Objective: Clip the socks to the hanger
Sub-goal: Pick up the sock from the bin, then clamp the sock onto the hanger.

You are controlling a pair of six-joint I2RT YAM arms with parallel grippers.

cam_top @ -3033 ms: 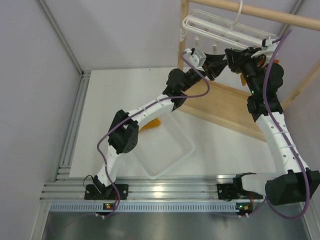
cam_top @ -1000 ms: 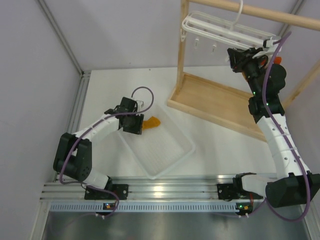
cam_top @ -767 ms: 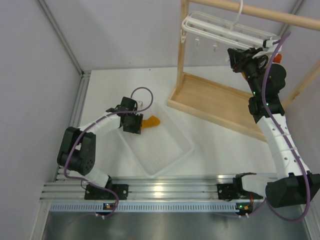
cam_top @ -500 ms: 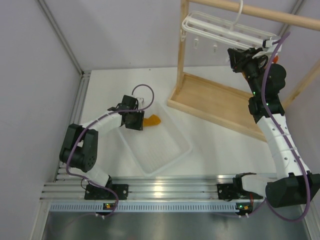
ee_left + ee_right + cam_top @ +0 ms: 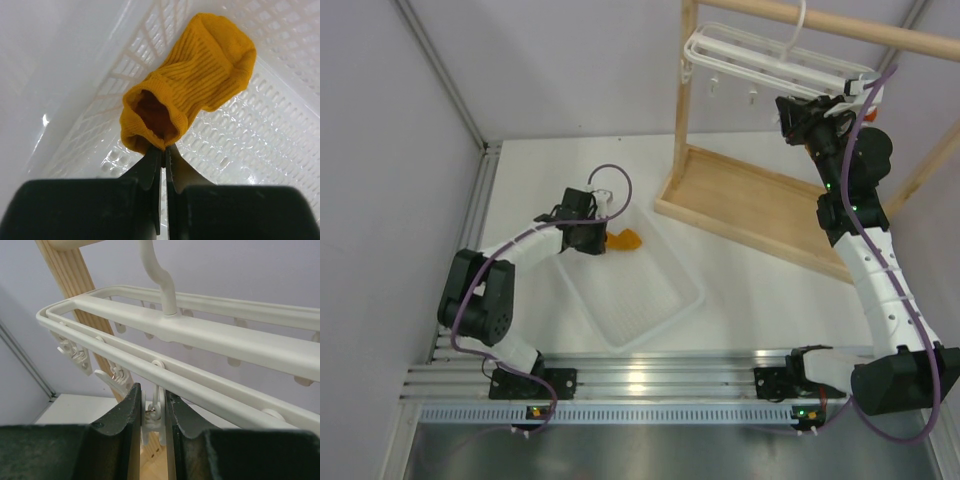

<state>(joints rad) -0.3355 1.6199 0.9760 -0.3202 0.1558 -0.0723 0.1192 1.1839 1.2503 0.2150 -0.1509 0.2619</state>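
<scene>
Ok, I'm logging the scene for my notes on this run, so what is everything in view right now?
socks: yellow-orange, one in the tray's far corner, more hanging from the hanger.
tray: one, white and perforated, on the table in front of the left arm.
hanger: one, white, hooked over the wooden rack's top rod.
clips: several, white, dangling under the hanger.
wooden rack: one, pale wood, far right of the table.
table: one, white.
rail: one, silver, along the near edge.
left fingers: black, shut on the sock's cuff.
right fingers: black, closed around one clip.
</scene>
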